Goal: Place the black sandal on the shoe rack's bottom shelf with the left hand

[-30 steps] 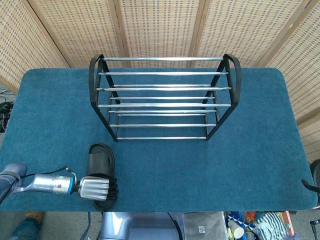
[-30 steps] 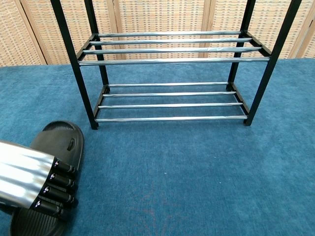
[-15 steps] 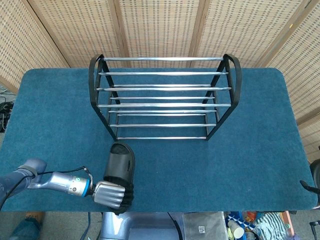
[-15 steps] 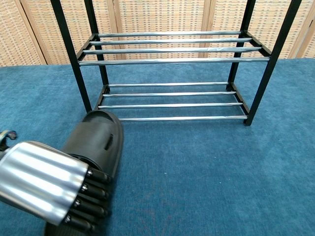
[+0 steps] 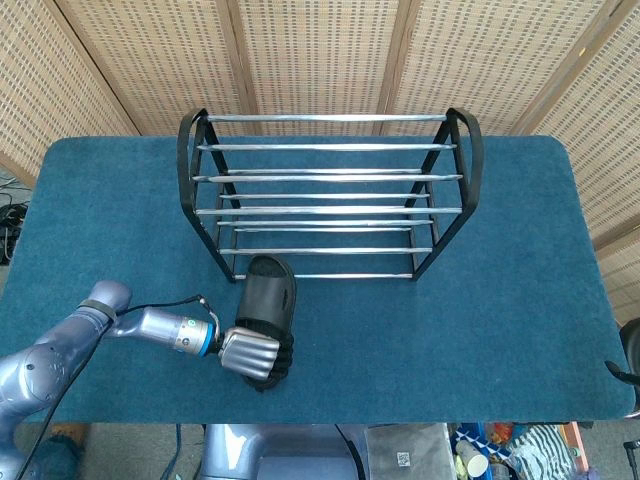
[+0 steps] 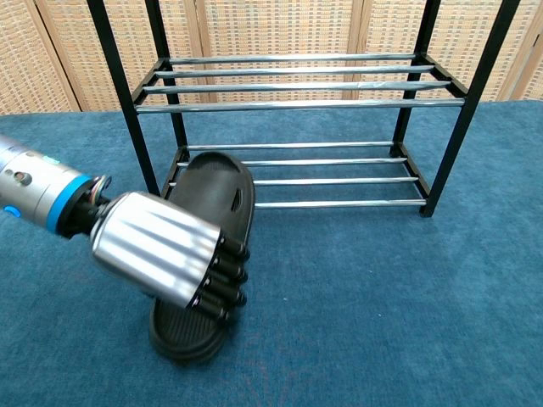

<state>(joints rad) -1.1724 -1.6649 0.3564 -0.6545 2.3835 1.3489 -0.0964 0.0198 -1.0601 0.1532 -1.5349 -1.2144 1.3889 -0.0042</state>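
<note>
My left hand (image 5: 250, 353) (image 6: 165, 248) grips the heel half of the black sandal (image 5: 267, 301) (image 6: 214, 199) and holds it lifted off the table. The sandal's toe points at the shoe rack (image 5: 325, 196) (image 6: 297, 106) and overlaps the left end of the bottom shelf's front bars (image 6: 339, 203). Whether the toe touches those bars I cannot tell. The bottom shelf (image 5: 330, 251) has chrome bars and nothing lies on it. My right hand shows partly at the right edge of the head view.
The rack stands at the middle back of the blue carpeted table (image 5: 500, 320), with black side frames (image 5: 455, 190) and several chrome bars per tier. Wicker screen panels (image 5: 320, 50) stand behind the table. The table's front edge (image 5: 420, 420) runs close below my hand.
My left hand has carried the sandal from the front left of the table rightward and toward the rack, lifting it so its toe now reaches the bottom shelf's left front.
</note>
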